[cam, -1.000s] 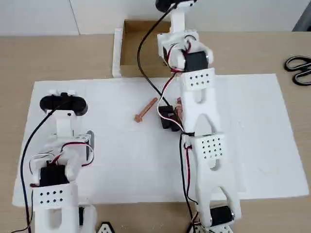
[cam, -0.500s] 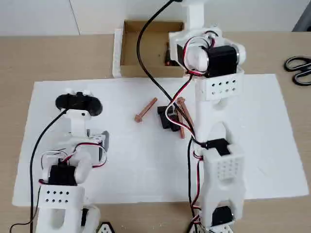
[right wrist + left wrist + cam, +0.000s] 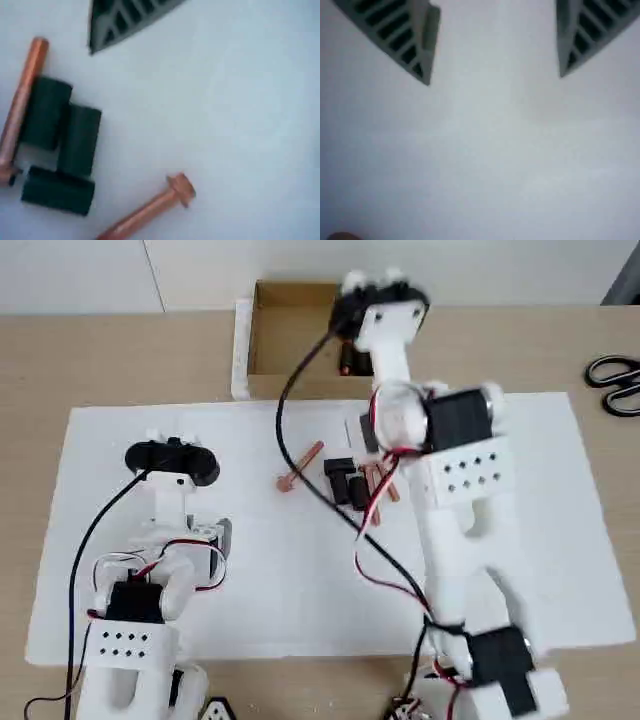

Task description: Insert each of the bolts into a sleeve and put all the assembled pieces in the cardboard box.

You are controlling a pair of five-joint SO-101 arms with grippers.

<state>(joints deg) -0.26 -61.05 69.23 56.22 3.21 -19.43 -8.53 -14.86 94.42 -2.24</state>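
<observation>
Three black sleeves (image 3: 345, 480) lie bunched at the middle of the white sheet (image 3: 250, 570), and copper bolts (image 3: 378, 480) rest against them. One loose bolt (image 3: 300, 465) lies just to their left. The right wrist view has the sleeves (image 3: 57, 145), a bolt (image 3: 22, 100) alongside them and the loose bolt (image 3: 150, 210). My right gripper (image 3: 120, 22) hangs above them; its arm's wrist (image 3: 385, 315) is over the sheet near the cardboard box (image 3: 285, 335). A dark piece (image 3: 347, 362) sits in the box. My left gripper (image 3: 494, 79) is open over bare sheet, holding nothing.
Scissors (image 3: 615, 380) lie on the wooden table at the far right. A white flap (image 3: 241, 350) stands along the box's left side. My left arm (image 3: 170, 460) is over the sheet's left half, well away from the parts.
My right arm has drawn back from its stretch over the box and swung its elbow to the right. My left arm has shifted slightly right.
</observation>
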